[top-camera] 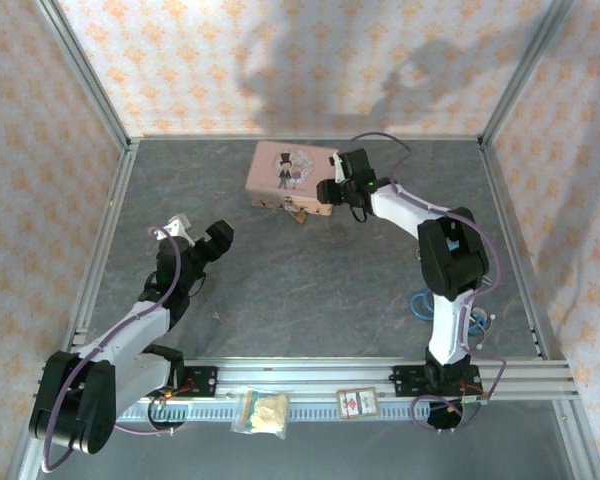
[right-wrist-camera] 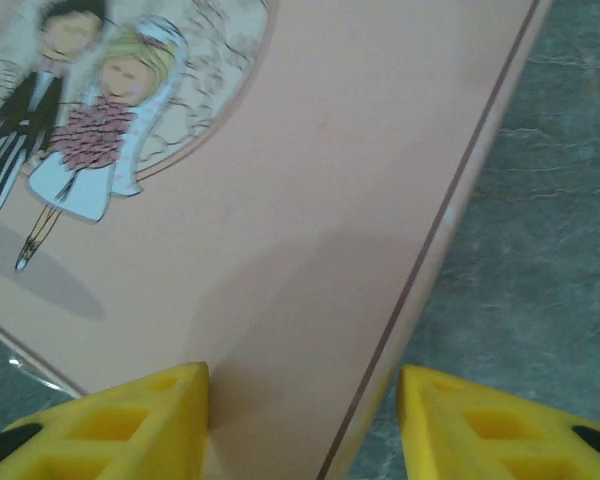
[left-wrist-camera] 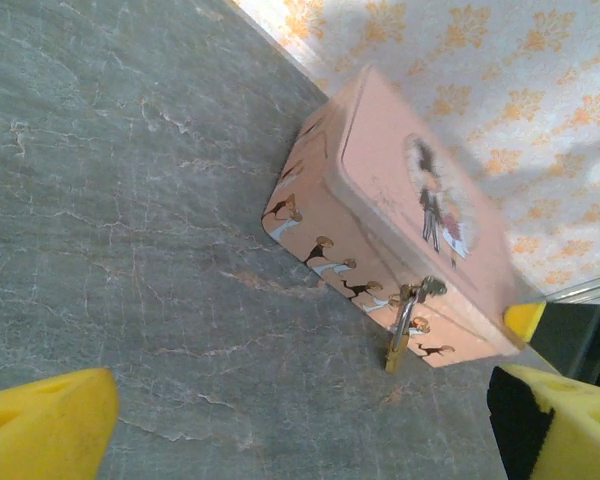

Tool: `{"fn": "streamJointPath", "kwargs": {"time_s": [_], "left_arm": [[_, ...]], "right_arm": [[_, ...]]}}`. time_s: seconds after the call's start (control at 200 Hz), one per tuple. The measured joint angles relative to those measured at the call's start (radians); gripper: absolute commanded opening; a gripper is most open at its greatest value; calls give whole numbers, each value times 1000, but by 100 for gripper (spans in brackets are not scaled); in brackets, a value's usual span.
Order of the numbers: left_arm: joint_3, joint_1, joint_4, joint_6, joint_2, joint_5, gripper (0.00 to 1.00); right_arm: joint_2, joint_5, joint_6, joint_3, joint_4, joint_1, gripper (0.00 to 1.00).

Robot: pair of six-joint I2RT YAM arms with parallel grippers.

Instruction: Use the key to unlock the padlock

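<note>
**Flower-papered walls (top-camera: 310, 60) round a grey stone-look tabletop (top-camera: 280, 300)**

At 12 o'clock on the tabletop: pink rectangular metal tin (top-camera: 285, 170), lying flat, lid (right-wrist-camera: 360, 200) up, with a printed top-hatted groom and veiled bride on it.

Tiny brass-gold padlock with a thin silvery shackle (left-wrist-camera: 397, 342): hangs on the tin's 6 o'clock side wall, shackle threaded through the small hasp (left-wrist-camera: 427, 289) there, brass body pointing down toward the table. Touching the surface or just clear of it: cannot tell.

Yellow-fingered right gripper (right-wrist-camera: 300, 425): hovers at the tin's 3 o'clock edge, jaws apart. One finger (right-wrist-camera: 130, 420) over the pink lid, the other past the rim and over grey table, with the lid's edge running between them. Clamps nothing; pressing on the lid or not, cannot tell.

Yellow-fingered left gripper (left-wrist-camera: 300, 420): sits at 8 o'clock from the tin, well apart from it, jaws spread wide with bare table between the fingertips. Faces the padlocked wall.

On the aluminium rail (top-camera: 310, 372) at 6 o'clock, between the two arm bases: small clear plastic bag of pale yellow bits (top-camera: 262, 410) and, near it at its 3 o'clock, small printed card (top-camera: 357, 402).
</note>
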Motion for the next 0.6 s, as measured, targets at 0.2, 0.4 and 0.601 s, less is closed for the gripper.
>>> {"fn": "streamJointPath", "kwargs": {"time_s": [0.2, 0.4, 0.601], "left_arm": [[-1, -16, 0, -16, -8, 3, 95], [-1, -16, -3, -25, -27, 2, 95], [-1, -16, -3, -26, -27, 1, 95]], "right_arm": [[73, -6, 15, 106, -29, -24, 57], [106, 9, 118, 137, -28, -34, 82], [172, 3, 224, 204, 12, -44, 83]]}}
